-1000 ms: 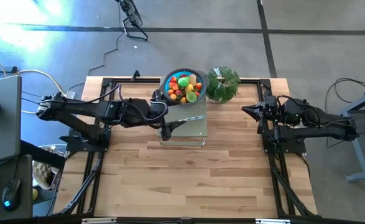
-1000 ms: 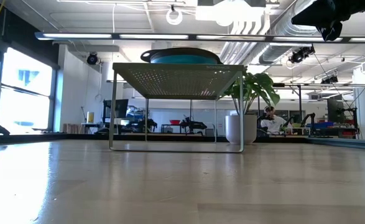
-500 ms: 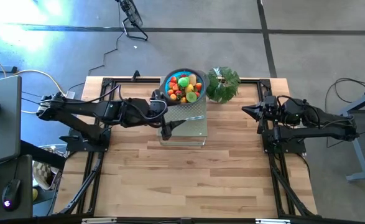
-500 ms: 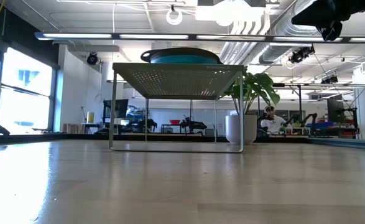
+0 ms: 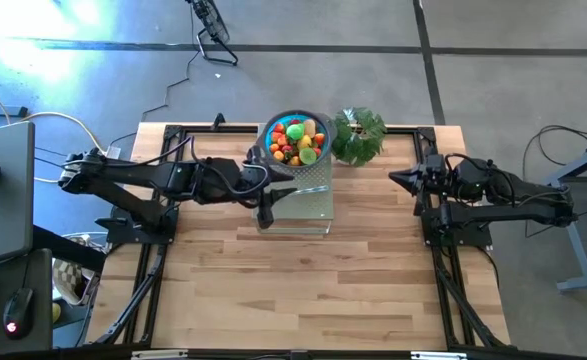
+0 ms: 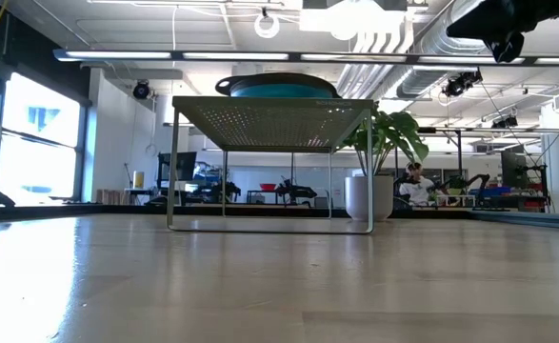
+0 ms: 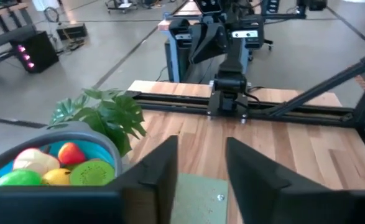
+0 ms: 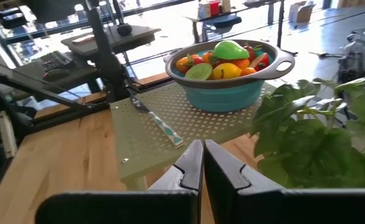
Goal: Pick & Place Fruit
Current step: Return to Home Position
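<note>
Fruit (image 5: 295, 140) is heaped in the blue bowl (image 8: 229, 94) on the shelf (image 8: 188, 118). Left end effector (image 7: 201, 144) is held empty, closing, over the shelf edge near the bowl, presumably for withdrawal; right end effector (image 8: 203, 149) is parked, closed together.

fruit (image 8: 227, 68) is showing red, orange, yellow and bright green | bowl (image 8: 232, 93) is showing teal-blue under a grey rim | shelf (image 8: 207, 124) is showing pale green, dotted all over with small holes | plant (image 8: 319, 143) is showing deep green | tabletop (image 5: 303, 290) is showing pale wood in long plank stripes
</note>
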Controlling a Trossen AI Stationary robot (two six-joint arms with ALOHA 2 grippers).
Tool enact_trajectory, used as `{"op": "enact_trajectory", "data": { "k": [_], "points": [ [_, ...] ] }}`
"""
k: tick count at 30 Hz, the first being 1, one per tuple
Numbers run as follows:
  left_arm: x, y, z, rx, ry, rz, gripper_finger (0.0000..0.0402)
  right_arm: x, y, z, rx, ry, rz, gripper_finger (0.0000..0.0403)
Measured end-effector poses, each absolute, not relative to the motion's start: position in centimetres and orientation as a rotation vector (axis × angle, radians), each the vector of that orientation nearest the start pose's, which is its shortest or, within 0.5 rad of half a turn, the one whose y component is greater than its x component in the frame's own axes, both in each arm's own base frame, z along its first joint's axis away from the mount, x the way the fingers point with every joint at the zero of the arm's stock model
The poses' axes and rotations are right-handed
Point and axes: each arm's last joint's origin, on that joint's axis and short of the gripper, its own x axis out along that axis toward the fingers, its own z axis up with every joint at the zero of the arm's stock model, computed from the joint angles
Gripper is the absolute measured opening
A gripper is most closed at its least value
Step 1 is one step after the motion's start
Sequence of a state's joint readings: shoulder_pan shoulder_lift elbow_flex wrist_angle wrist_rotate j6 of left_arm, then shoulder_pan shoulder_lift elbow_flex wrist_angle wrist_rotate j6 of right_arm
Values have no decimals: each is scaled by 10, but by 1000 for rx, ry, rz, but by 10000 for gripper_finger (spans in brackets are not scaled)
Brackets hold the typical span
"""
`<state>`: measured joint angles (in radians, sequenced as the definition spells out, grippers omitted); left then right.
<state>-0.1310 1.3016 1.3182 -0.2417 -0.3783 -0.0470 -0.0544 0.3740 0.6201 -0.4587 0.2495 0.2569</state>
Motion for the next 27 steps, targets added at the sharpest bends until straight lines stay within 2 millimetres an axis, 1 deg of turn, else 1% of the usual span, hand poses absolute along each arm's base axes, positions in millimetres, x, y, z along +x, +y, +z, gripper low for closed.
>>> {"op": "enact_trajectory", "data": {
  "k": [4, 7, 12, 16, 22, 27],
  "points": [
    [285, -28, 401, 53, 219, 206, 84, 91, -11, 298, 238, 178, -290, 6],
    [286, -30, 401, 71, 223, 137, 51, 91, -10, 297, 244, 185, -236, 6],
    [286, -33, 402, 71, 208, 43, 8, 92, -4, 298, 269, 202, -61, 6],
    [286, -34, 402, 81, 208, 8, 6, 92, -3, 299, 300, 193, -4, 6],
    [286, -34, 402, 76, 210, 4, 7, 92, -5, 300, 296, 182, -76, 6],
    [286, -34, 401, 78, 217, 4, 8, 92, -5, 300, 296, 182, -78, 6]
  ]
}}
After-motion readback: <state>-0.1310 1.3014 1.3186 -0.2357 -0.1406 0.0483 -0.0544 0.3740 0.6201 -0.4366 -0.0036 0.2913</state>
